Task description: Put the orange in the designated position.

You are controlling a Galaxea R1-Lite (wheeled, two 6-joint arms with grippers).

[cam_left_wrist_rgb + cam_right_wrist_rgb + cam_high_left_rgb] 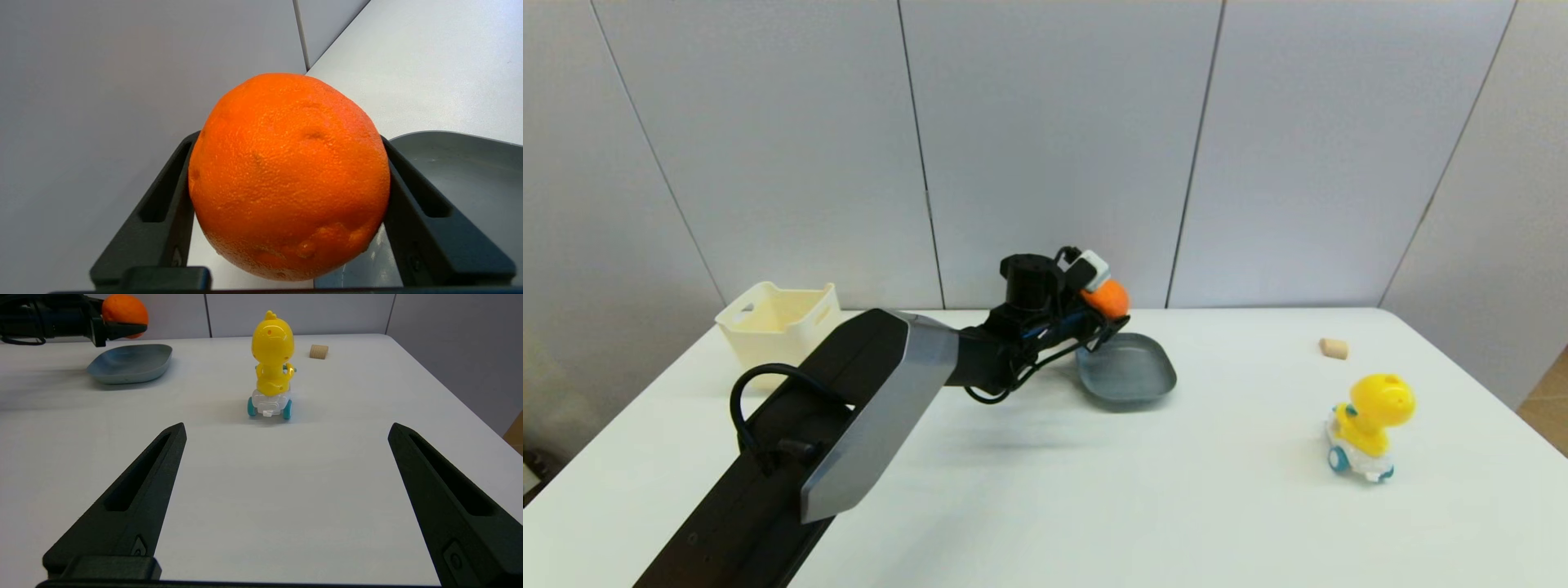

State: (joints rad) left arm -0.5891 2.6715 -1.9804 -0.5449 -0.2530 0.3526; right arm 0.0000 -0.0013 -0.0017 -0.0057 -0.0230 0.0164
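- The left gripper [1112, 314] is clamped on the orange [1107, 299], holding it in the air above the far rim of the grey plate [1131, 377]; in the left wrist view both black fingers [412, 192] press against the fruit's widest sides.
- If the plate is the intended spot, a release from this height risks the round fruit bouncing or rolling off, since the plate is shallow.
- The orange sits nearer the plate's back edge than its centre, so dropping it here could tip it over the rim toward the wall.
- The dimpled skin bulges past the fingers, so the hold looks shallow; a quick swing could let it slip.
- The right gripper [286, 457] hangs spread wide and empty near the yellow dinosaur toy car [271, 367], well apart from the plate and unlikely to interfere.
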